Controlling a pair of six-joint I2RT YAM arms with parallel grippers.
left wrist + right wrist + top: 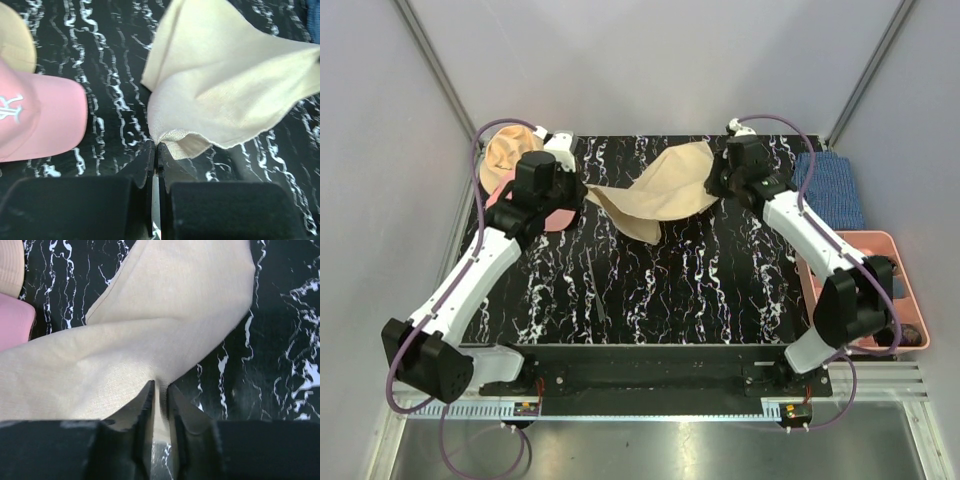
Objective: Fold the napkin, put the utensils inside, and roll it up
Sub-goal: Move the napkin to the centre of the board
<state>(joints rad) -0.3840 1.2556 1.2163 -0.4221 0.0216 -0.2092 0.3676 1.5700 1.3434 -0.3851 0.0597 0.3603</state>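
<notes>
Up at 12 o'clock on the table (720,290), the napkin (660,190) is gripped at both ends: 9 o'clock corner pinched in the fully closed left pincer (155,146), 3 o'clock edge clamped in the nearly closed right pincer (160,387).

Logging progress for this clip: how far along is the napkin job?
Early. Done: nothing; the napkin shows no neat fold. In hand: the left end effector and the right end effector each pinch an edge, the cloth slung between them. Left: folding it, laying in the utensils, which lie bare on the table, then rolling.
</notes>
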